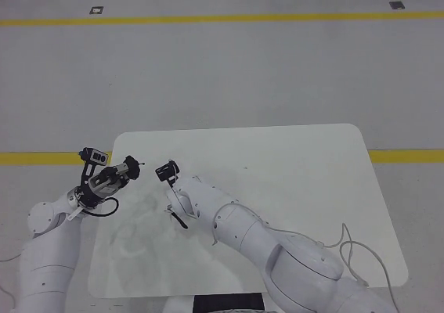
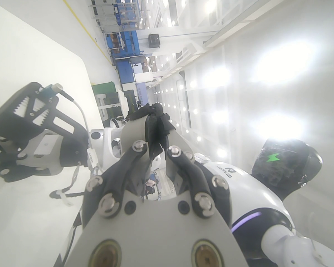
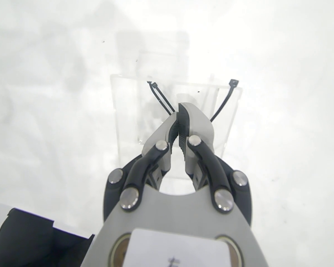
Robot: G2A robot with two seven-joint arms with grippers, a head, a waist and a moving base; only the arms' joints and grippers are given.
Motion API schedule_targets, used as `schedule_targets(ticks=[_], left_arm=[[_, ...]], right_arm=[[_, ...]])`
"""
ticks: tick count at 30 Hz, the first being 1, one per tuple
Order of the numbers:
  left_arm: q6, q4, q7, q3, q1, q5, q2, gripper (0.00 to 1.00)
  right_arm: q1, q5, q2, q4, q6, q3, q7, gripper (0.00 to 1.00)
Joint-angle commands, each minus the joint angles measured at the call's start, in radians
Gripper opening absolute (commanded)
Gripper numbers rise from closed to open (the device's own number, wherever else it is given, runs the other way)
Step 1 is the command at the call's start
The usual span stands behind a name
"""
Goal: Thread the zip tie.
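Thin black zip ties (image 3: 161, 97) stand leaning in a clear plastic box (image 3: 122, 118) on the white table (image 3: 267, 56). One tie has its head at the box's far rim, and another zip tie (image 3: 224, 104) leans the opposite way. My right gripper (image 3: 179, 109) hangs shut just above the box, pointing down. Both ties run behind its fingertips, so I cannot tell whether it pinches one. My left gripper (image 2: 157, 118) is shut and held in the air over the table's left edge (image 1: 134, 168), a short way from the right arm's wrist (image 1: 184, 197). I see a thin black zip tie between its pads.
The table (image 1: 300, 180) stretches bare to the right and far side. The right arm's black camera mount (image 2: 30, 129) sits close beside my left gripper. Loose cables (image 1: 347, 242) hang near the table's right front.
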Motion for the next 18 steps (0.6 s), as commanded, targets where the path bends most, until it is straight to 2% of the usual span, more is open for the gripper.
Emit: schedule_targets(ticks=[1, 11, 17, 18], left_arm=[[0.000, 0.000, 0.000, 0.000, 0.000, 0.000, 0.000, 0.00], [0.000, 0.000, 0.000, 0.000, 0.000, 0.000, 0.000, 0.00], [0.000, 0.000, 0.000, 0.000, 0.000, 0.000, 0.000, 0.00], [0.000, 0.000, 0.000, 0.000, 0.000, 0.000, 0.000, 0.00]], right_arm=[[0.001, 0.003, 0.001, -0.003, 0.004, 0.002, -0.002, 0.00], [0.003, 0.033, 0.010, -0.028, -0.021, 0.046, -0.010, 0.00], [-0.006, -0.004, 0.017, -0.037, -0.003, 0.054, -0.006, 0.01], [-0.009, -0.011, 0.017, -0.038, -0.001, 0.052, -0.007, 0.20]])
